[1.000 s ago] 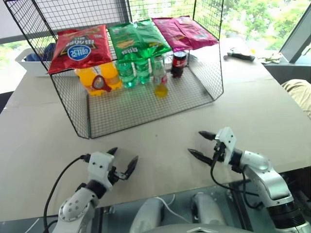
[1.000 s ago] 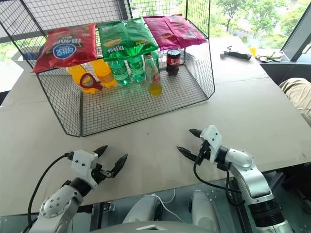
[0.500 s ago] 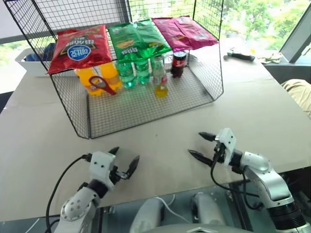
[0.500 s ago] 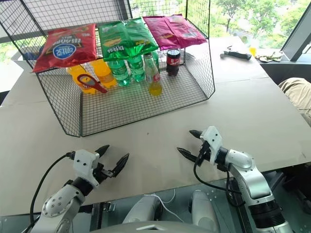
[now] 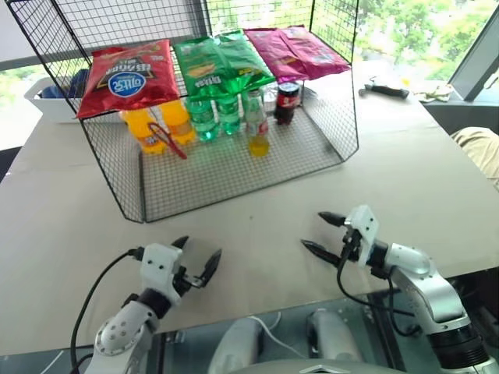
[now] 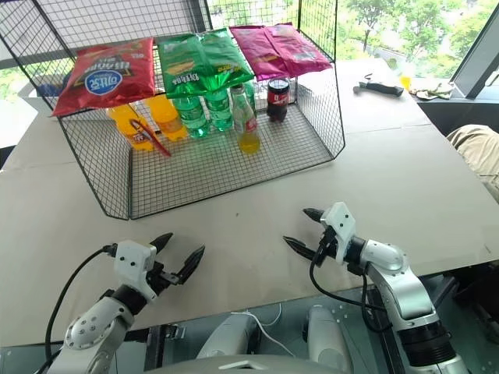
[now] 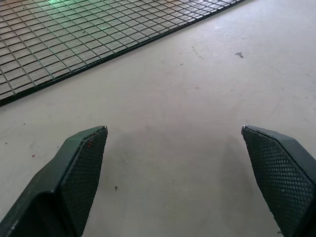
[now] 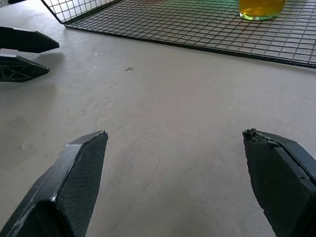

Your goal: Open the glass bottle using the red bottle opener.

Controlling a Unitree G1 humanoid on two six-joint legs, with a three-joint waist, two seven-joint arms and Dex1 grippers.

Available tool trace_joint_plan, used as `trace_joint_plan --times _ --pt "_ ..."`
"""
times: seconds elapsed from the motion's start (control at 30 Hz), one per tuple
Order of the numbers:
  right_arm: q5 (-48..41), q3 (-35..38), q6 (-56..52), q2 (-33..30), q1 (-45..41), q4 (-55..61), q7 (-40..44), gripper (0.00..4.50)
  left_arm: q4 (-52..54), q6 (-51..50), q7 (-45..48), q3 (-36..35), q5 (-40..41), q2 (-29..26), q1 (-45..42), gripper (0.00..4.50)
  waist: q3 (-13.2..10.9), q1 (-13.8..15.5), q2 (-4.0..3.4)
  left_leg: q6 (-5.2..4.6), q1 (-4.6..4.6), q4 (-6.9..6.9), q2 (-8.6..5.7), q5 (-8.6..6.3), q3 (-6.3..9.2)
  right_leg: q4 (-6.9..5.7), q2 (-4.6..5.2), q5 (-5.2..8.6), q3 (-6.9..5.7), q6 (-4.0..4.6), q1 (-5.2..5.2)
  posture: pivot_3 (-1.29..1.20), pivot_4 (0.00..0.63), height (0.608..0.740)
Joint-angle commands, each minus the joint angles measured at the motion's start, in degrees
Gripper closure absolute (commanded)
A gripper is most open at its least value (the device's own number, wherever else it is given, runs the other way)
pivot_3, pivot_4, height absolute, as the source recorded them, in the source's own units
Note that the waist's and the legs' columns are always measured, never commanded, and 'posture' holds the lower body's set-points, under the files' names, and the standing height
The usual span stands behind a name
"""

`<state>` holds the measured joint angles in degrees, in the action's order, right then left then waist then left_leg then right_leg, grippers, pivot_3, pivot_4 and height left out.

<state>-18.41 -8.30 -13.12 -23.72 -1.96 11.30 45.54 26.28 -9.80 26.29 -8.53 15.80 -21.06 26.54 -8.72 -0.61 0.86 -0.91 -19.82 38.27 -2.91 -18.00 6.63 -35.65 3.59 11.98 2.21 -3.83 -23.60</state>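
Bare table lay between both wide-open grippers, left and right, and the wire rack. Rack front was open; mesh walls closed its sides. Chip bags roofed the bottles. Glass bottle stood hemmed by green bottles and a cola bottle. Opener hung in front of the orange bottles.

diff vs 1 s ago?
The red bottle opener hanging in front of the orange soda bottles has swung: first face-on with its head showing, now an edge-on slanted strip. Nothing grabbed or released. Both grippers open over the table, glass bottle unmoved.
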Motion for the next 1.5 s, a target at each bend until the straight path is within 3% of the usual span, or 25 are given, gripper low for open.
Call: trace_joint_plan --times 0.03,0.67,1.07,1.5 --pt "-0.36 0.56 0.93 0.27 -0.06 2.06 -0.32 0.09 1.82 0.28 0.13 -0.86 0.42 -0.36 0.03 0.00 0.00 0.00 0.00 0.00 0.00 0.00 0.00 0.00 0.00 0.00 0.00 0.00 0.00 0.00 0.00 0.00 0.150 0.740" --pt "-1.05 -0.60 -1.38 0.48 -4.73 6.08 -0.24 0.09 0.35 -0.55 -3.55 -0.28 -2.53 0.20 -6.06 0.00 -0.01 -0.05 -0.01 0.03 0.01 0.00 -0.01 0.02 0.02 0.00 -0.01 -0.01 -0.01 0.00 0.00 0.00 0.150 0.740" --pt "-7.34 -0.67 -11.09 6.20 -19.23 15.30 -5.04 0.09 -6.07 -0.29 -16.23 -5.25 -4.88 5.93 -24.14 0.00 0.03 0.29 0.05 0.25 -0.13 0.00 -0.06 0.13 0.16 -0.01 0.02 -0.03 -0.11 0.01 -0.13 0.00 0.150 0.740" --pt "-15.56 2.79 -15.68 8.59 -27.29 17.73 -8.95 0.09 -14.82 -1.67 -23.06 -9.04 -5.72 4.95 -40.44 0.00 0.03 0.17 0.06 0.26 -0.19 -0.03 -0.15 0.13 0.26 -0.01 0.06 -0.03 -0.14 0.02 -0.20 0.00 0.150 0.740"
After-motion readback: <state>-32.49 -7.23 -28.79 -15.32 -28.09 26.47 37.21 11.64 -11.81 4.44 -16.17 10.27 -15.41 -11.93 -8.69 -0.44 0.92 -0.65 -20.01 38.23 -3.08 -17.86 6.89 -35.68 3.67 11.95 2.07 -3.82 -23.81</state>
